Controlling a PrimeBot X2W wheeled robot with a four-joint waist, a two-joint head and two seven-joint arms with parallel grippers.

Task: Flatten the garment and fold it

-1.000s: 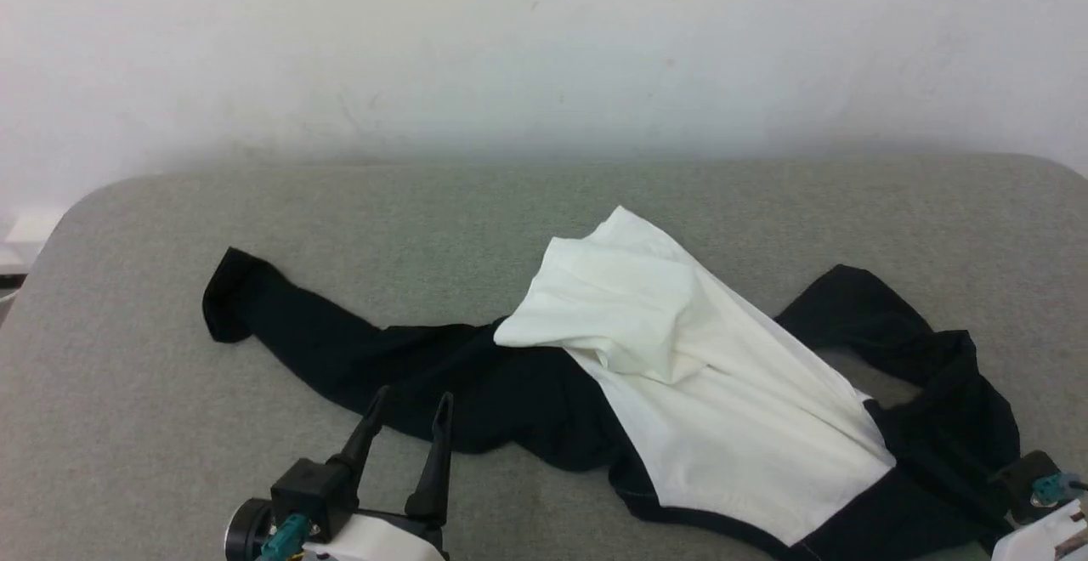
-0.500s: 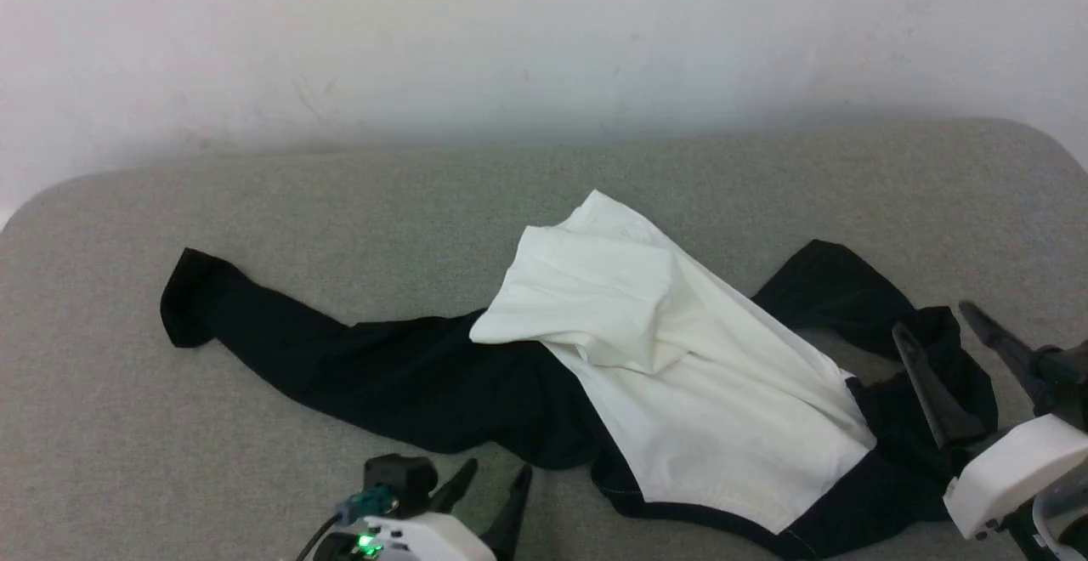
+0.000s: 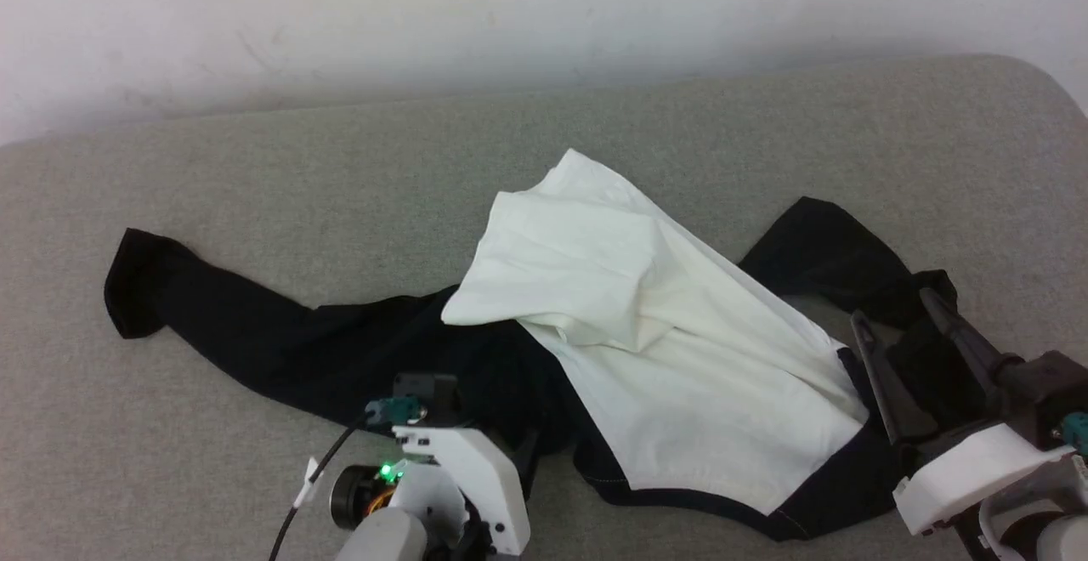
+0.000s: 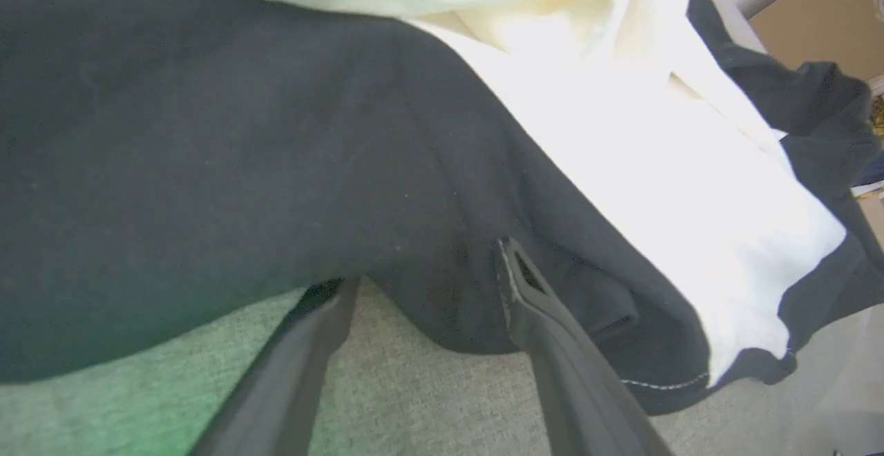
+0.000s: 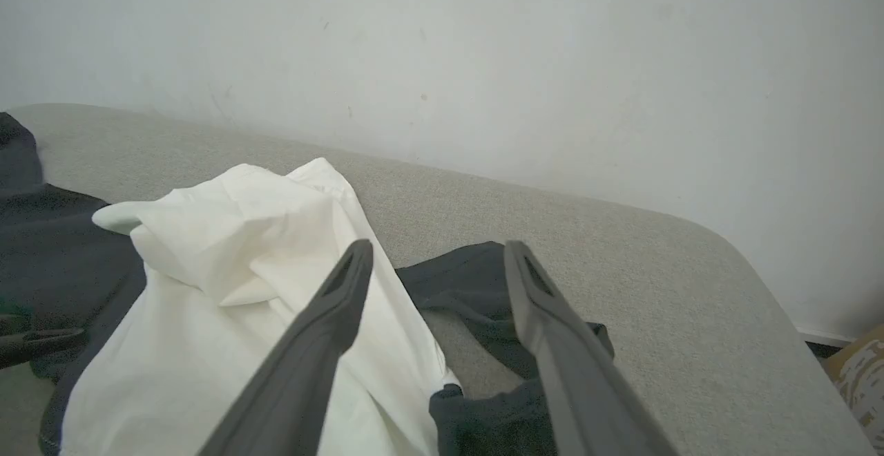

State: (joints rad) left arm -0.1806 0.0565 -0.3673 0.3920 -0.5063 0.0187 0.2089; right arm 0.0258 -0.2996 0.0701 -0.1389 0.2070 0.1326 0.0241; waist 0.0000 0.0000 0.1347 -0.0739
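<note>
The garment lies crumpled on the grey surface, its white body folded over itself. One black sleeve stretches left and the other black sleeve bunches at the right. My left gripper is open, its fingertips straddling the near edge of a black fold. The left arm's white wrist sits just in front of that fold. My right gripper is open above the bunched right sleeve with nothing between its fingers, as the right wrist view also shows for the right gripper.
The grey padded surface runs back to a white wall and rounds off at its far right corner. A brown box stands beyond the surface's right end. A black cable trails from my left wrist.
The camera has tilted down and shifted. My right gripper has opened and risen into view over the right sleeve. My left gripper has moved right and forward to the black fold's edge.
</note>
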